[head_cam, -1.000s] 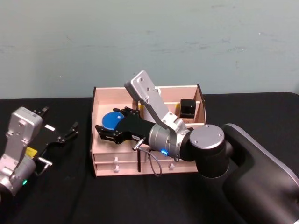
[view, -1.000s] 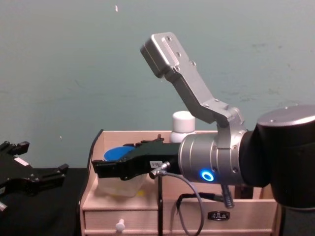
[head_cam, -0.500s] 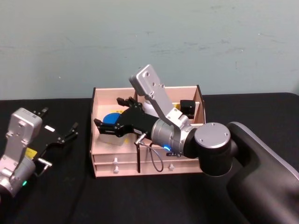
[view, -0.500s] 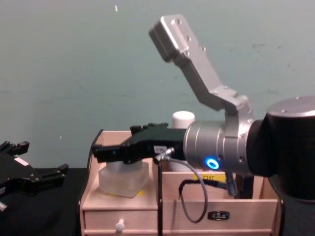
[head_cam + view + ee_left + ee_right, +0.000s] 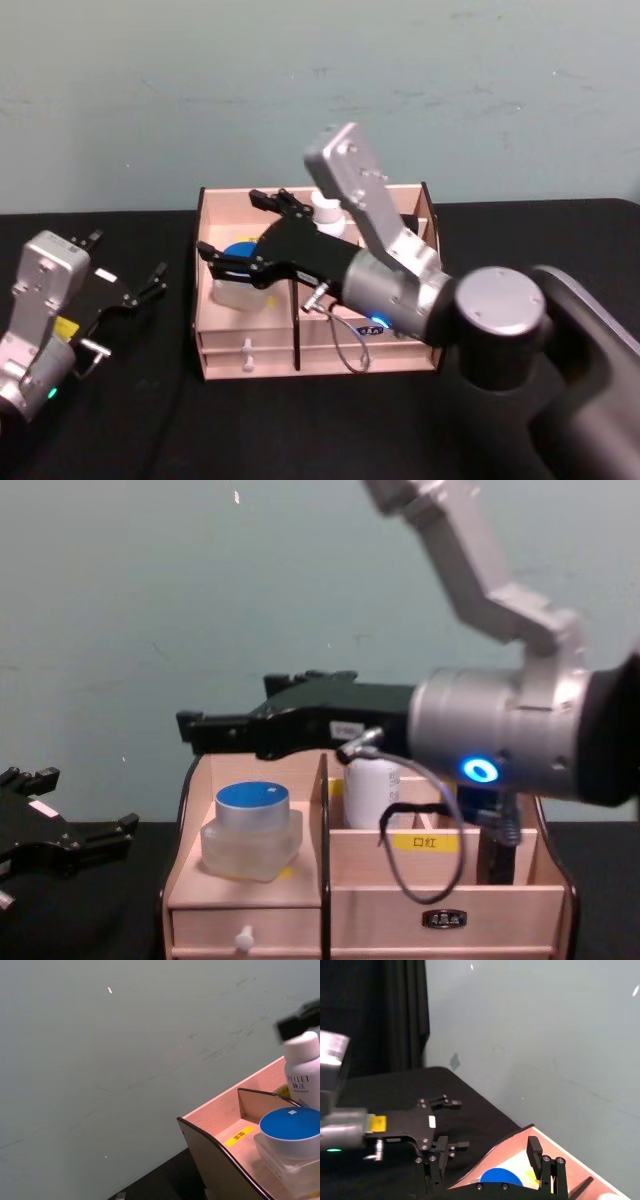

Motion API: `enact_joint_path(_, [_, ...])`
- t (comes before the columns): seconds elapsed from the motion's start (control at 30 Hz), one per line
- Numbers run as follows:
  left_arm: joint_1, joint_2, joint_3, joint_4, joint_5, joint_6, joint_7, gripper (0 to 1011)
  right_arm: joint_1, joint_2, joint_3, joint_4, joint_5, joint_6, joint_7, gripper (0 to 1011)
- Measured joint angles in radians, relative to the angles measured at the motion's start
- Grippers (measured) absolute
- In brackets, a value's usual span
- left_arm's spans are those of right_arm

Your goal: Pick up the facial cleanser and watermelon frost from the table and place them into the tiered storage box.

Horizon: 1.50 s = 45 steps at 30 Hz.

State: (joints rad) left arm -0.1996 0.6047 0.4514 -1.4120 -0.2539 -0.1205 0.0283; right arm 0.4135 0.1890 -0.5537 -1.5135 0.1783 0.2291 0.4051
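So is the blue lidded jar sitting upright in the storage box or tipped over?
Upright. The jar stands on its base in the tiered storage box's left compartment, blue lid level on top.

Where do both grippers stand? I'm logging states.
Left gripper: open, empty, over the table.
Right gripper: open, empty, above the blue-lidded jar.

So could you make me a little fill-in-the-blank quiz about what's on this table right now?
1. The jar in the tiered storage box has a ____ lid.
2. The right gripper hangs above the box with its fingers ____.
3. The white bottle stands ____ in the box.
4. The left gripper waits over the ____ tablecloth.

Missing words: blue; open; upright; black
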Motion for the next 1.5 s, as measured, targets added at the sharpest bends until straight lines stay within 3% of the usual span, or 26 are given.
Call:
enact_joint_path(0.2, [0.000, 0.000, 0.000, 0.000, 0.000, 0.000, 0.000, 1010, -0.110, 0.070, 0.052, -0.171, 0.029, 0.002, -0.034, 1002])
enact_joint_path(0.3, [0.000, 0.000, 0.000, 0.000, 0.000, 0.000, 0.000, 1010, -0.143, 0.088, 0.074, -0.214, 0.027, -0.001, -0.063, 1002])
enact_joint_path(0.43, [0.000, 0.000, 0.000, 0.000, 0.000, 0.000, 0.000, 1010, -0.210, 0.110, 0.132, -0.268, 0.002, -0.019, -0.137, 1002])
enact_joint_path(0.73, [0.000, 0.000, 0.000, 0.000, 0.000, 0.000, 0.000, 1010, -0.341, 0.131, 0.279, -0.307, -0.059, -0.043, -0.287, 1002])
enact_joint_path(0.97, [0.000, 0.000, 0.000, 0.000, 0.000, 0.000, 0.000, 1010, -0.394, 0.117, 0.353, -0.289, -0.086, -0.064, -0.352, 1002])
enact_joint_path(1.13, [0.000, 0.000, 0.000, 0.000, 0.000, 0.000, 0.000, 1010, -0.401, 0.101, 0.374, -0.253, -0.100, -0.067, -0.371, 1002])
enact_joint_path(1.5, [0.000, 0.000, 0.000, 0.000, 0.000, 0.000, 0.000, 1010, -0.401, 0.105, 0.371, -0.261, -0.099, -0.067, -0.370, 1002])
